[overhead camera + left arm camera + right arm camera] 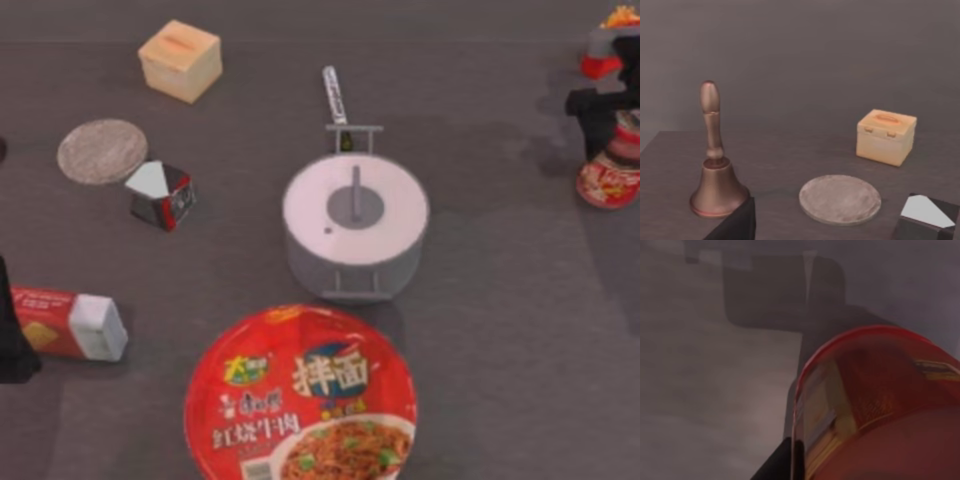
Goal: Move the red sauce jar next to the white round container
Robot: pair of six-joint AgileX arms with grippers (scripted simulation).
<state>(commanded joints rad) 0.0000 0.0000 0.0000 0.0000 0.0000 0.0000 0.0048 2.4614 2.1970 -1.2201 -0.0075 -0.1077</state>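
Note:
The red sauce jar [607,183] is at the far right edge of the top view, well right of the white round container [355,225], which stands mid-table with a grey peg on its flat top. My right gripper [625,135] is shut on the jar. In the right wrist view the jar [880,405] fills the lower right of the frame, with one dark finger [785,460] pressed against its side and its shadow on the table below. My left gripper [14,340] is parked at the table's left edge, open and holding nothing; the left wrist view shows one finger [735,225].
A large red noodle bowl [300,395] sits in front of the container. To the left are a grey disc [102,150], a dark box with a white top [160,195], a tan box [180,60] and a red-and-white carton [65,322]. A bronze bell [715,170] stands nearby.

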